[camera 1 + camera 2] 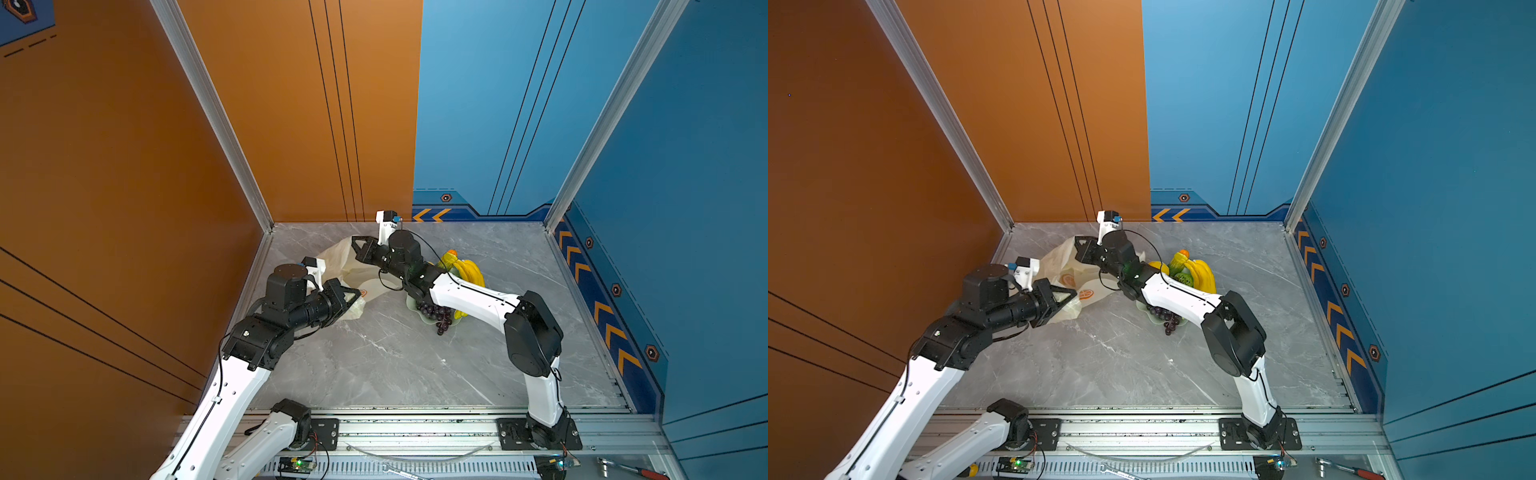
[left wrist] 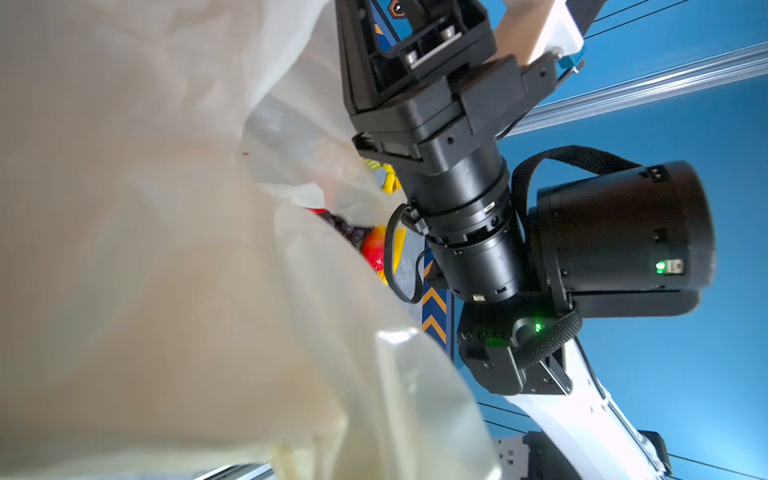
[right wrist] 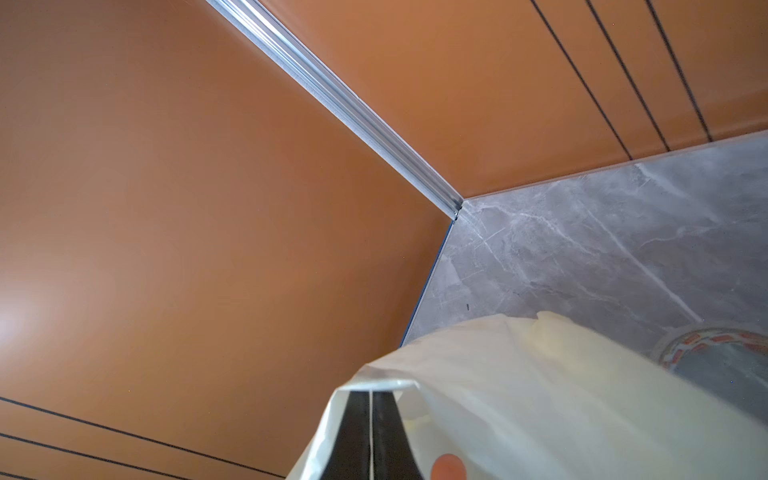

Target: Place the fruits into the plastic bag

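The cream plastic bag (image 1: 345,266) (image 1: 1059,259) hangs above the table near the back left corner, and both grippers hold it. My left gripper (image 1: 354,293) (image 1: 1071,296) is shut on its near edge. My right gripper (image 1: 354,240) (image 3: 370,392) is shut on its far edge, with a thin film pinched between the black fingers (image 3: 353,436). In the left wrist view the bag (image 2: 166,249) hides my own fingers. The fruits sit on a dish: bananas (image 1: 471,270) (image 1: 1202,274), grapes (image 1: 436,318) (image 1: 1165,320), a green-yellow oblong (image 1: 1177,262), a yellow round fruit (image 1: 1156,266) and a red-orange fruit (image 2: 374,249).
The pale green dish (image 1: 1144,309) stands right of the bag, partly under my right forearm (image 1: 469,297). An orange wall (image 1: 124,208) runs close behind the bag. A red-handled ratchet (image 1: 627,470) lies beyond the front rail (image 1: 415,428).
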{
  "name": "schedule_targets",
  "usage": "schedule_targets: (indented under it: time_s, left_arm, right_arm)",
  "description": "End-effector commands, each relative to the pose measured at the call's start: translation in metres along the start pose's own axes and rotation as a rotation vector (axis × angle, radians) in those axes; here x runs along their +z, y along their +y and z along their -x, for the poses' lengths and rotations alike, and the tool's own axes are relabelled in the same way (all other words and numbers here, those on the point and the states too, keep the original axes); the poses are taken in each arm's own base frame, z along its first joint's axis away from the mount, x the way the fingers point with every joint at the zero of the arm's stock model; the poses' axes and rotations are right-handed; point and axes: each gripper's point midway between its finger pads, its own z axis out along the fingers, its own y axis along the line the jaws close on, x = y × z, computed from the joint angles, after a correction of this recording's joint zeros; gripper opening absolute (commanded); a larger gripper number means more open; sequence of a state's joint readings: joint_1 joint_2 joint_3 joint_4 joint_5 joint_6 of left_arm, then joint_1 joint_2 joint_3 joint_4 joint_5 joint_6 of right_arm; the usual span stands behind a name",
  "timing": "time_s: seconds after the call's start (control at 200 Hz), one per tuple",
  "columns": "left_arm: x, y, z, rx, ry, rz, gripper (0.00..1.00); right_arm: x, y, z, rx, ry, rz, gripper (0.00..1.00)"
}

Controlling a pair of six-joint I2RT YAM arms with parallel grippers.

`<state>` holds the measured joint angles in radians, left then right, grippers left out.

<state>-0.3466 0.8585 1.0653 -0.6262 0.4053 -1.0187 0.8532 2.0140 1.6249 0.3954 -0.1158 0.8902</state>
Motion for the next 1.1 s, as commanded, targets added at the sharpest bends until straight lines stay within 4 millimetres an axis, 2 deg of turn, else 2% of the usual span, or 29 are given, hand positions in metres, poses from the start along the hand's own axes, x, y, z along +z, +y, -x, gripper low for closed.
schedule_targets:
  time_s: [0.0,0.1,0.175,0.27,0.35,0.355,0.411,0.476,0.626,0.686,0.891,0.916,0.966,1.001,1.021,1.091]
  left_arm:
    - [0.0,-0.014,-0.002,0.021,0.021,-0.054,0.0]
    - [-0.002,-0.015,-0.001,0.023,0.011,-0.06,0.0]
    - [-0.002,-0.014,0.001,0.01,-0.006,-0.066,0.0]
    - [-0.005,-0.011,0.006,-0.005,-0.039,-0.066,0.0]
    - [-0.01,-0.015,0.012,-0.019,-0.076,-0.084,0.0]
    - [-0.007,-0.01,0.011,-0.026,-0.071,-0.075,0.0]
    - [-0.004,-0.005,0.012,-0.05,-0.078,-0.078,0.0]
    - [-0.003,-0.003,0.012,-0.067,-0.086,-0.088,0.0]
    - [-0.004,-0.006,0.014,-0.075,-0.091,-0.103,0.0]
    - [-0.005,-0.01,0.016,-0.073,-0.083,-0.113,0.0]
    - [-0.003,-0.026,0.009,-0.061,0.001,-0.162,0.0]
    - [-0.01,-0.037,0.011,-0.045,-0.005,-0.189,0.0]
    - [-0.011,-0.039,0.009,-0.044,0.002,-0.197,0.0]
    - [-0.012,-0.038,0.008,-0.048,0.004,-0.199,0.0]
    - [-0.013,-0.038,0.006,-0.049,0.004,-0.2,0.0]
    - [-0.017,-0.039,0.005,-0.051,0.001,-0.21,0.0]
  right_arm:
    - [0.0,-0.016,-0.058,0.054,0.164,-0.028,0.0]
    - [-0.012,-0.043,-0.098,0.048,0.313,-0.128,0.0]
    - [-0.026,-0.053,-0.123,0.018,0.408,-0.165,0.0]
    - [-0.051,-0.063,-0.144,-0.029,0.506,-0.209,0.0]
    - [-0.075,-0.078,-0.155,-0.046,0.582,-0.257,0.18]
    - [-0.077,-0.079,-0.156,-0.046,0.588,-0.262,0.19]
    - [-0.091,-0.083,-0.161,-0.036,0.633,-0.267,0.3]
    - [-0.104,-0.085,-0.16,-0.056,0.636,-0.258,0.34]
    - [-0.126,-0.05,-0.14,-0.306,0.45,-0.065,0.35]
    - [-0.134,-0.041,-0.143,-0.442,0.406,0.004,0.46]
    - [-0.135,-0.046,-0.195,-0.837,0.607,0.193,0.5]
    - [-0.134,-0.046,-0.197,-0.89,0.611,0.212,0.52]
    - [-0.131,-0.047,-0.196,-0.987,0.594,0.233,0.59]
    - [-0.125,-0.048,-0.191,-1.041,0.56,0.225,0.68]
    - [-0.121,-0.05,-0.184,-1.072,0.532,0.209,0.73]
    - [-0.107,-0.051,-0.165,-1.13,0.474,0.174,0.8]
